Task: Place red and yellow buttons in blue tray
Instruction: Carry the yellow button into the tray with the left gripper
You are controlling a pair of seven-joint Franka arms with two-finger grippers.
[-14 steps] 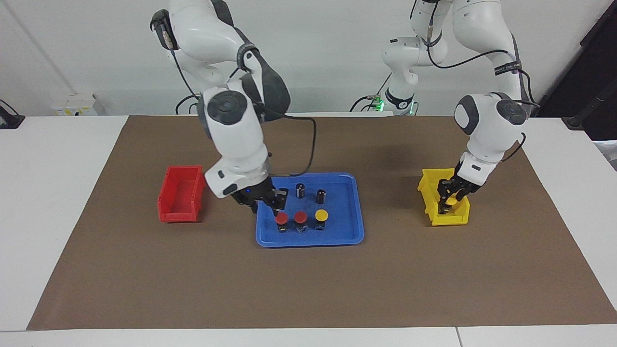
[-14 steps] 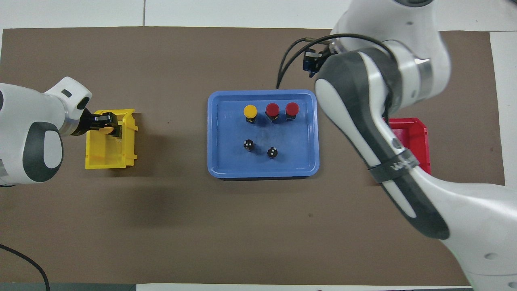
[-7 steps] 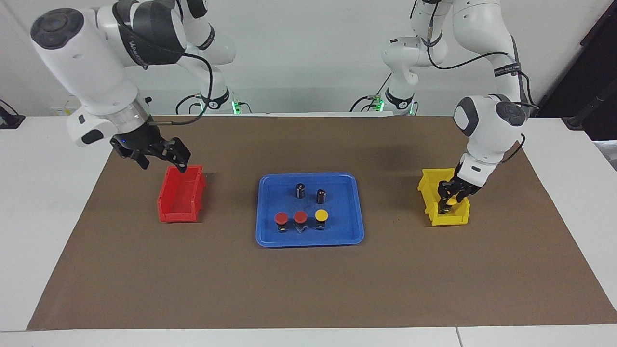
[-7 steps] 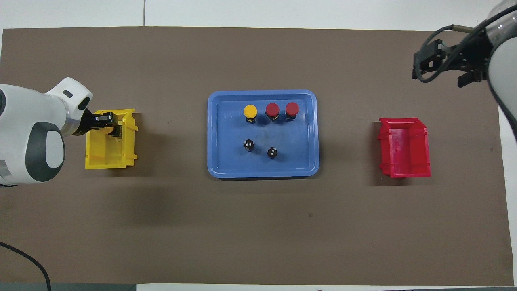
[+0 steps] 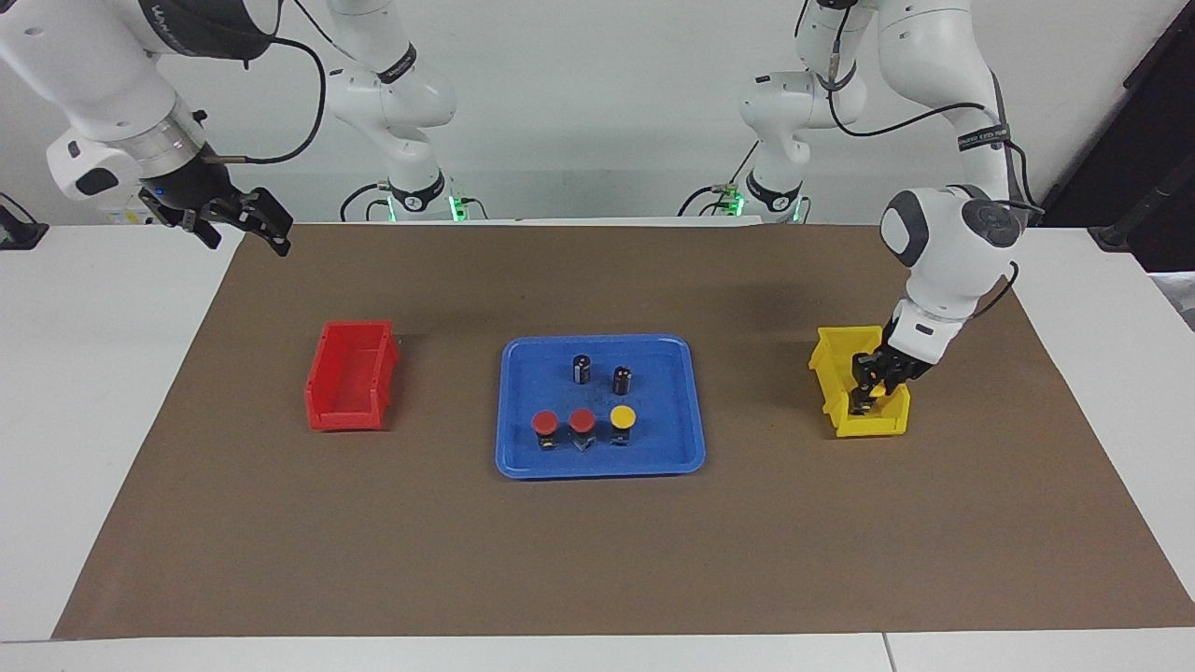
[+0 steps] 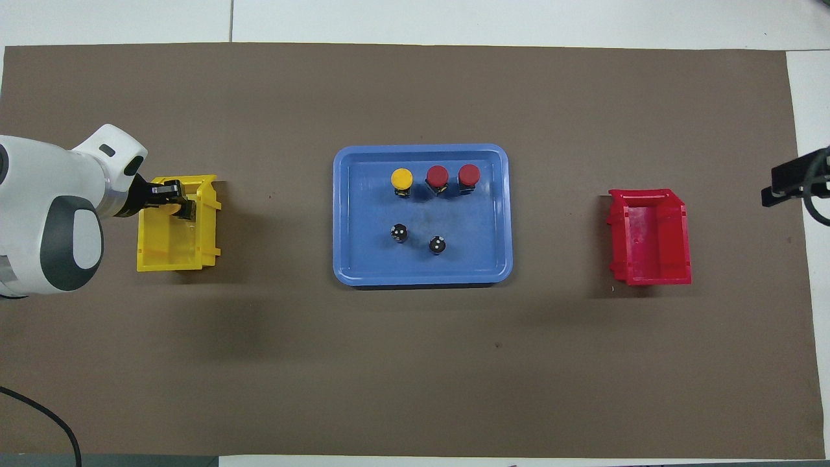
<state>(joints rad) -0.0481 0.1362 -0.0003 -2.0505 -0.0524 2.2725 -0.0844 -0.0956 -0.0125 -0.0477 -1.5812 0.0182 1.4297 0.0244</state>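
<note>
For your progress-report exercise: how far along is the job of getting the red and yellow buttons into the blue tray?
Done: two red buttons and one yellow button stand in the blue tray. In hand: the left gripper is down in the yellow bin, around a yellow cap. Left: carrying that one to the tray. The right gripper waits high, over the table's edge.

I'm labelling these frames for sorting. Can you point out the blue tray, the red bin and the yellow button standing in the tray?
blue tray (image 6: 355, 259): overhead view, bare floor near a corner.
red bin (image 5: 347, 399): facing view, inner floor.
yellow button (image 6: 402, 177): overhead view, middle of its cap.
</note>
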